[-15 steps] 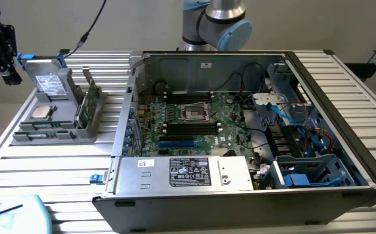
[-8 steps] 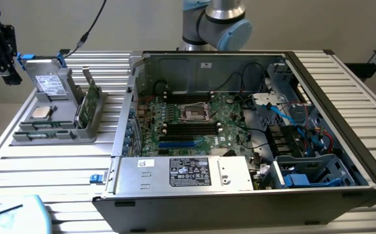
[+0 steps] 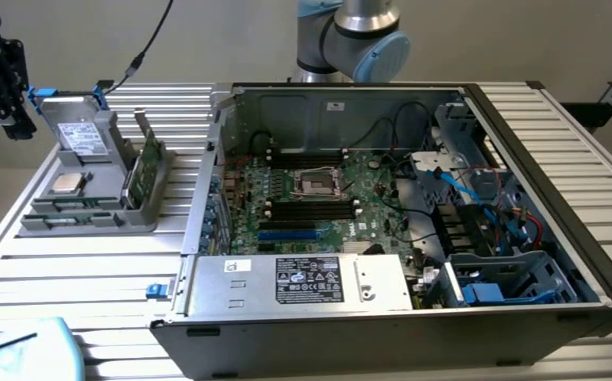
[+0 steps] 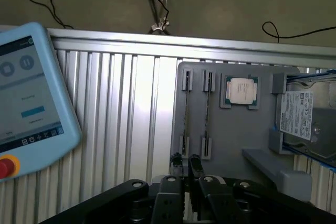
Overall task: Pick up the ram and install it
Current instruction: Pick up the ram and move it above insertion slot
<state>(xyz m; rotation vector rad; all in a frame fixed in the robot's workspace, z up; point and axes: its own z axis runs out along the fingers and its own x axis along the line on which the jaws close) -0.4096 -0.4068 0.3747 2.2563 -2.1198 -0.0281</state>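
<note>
Above the grey plastic holder [image 4: 236, 135], the black gripper [image 4: 185, 160] hovers slightly parted, empty. Pickup looks unstarted, and grasping the upright green ram stick [image 3: 149, 171] needs jaws squared across it.

Ribbed shiny metal table [image 3: 83, 270], matt grey plastic holder [image 3: 89, 218], green circuit-board ram [image 3: 144, 171]

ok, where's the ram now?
Exterior view's left: the ram stands on edge in the grey holder, on its side nearest the camera.
</note>
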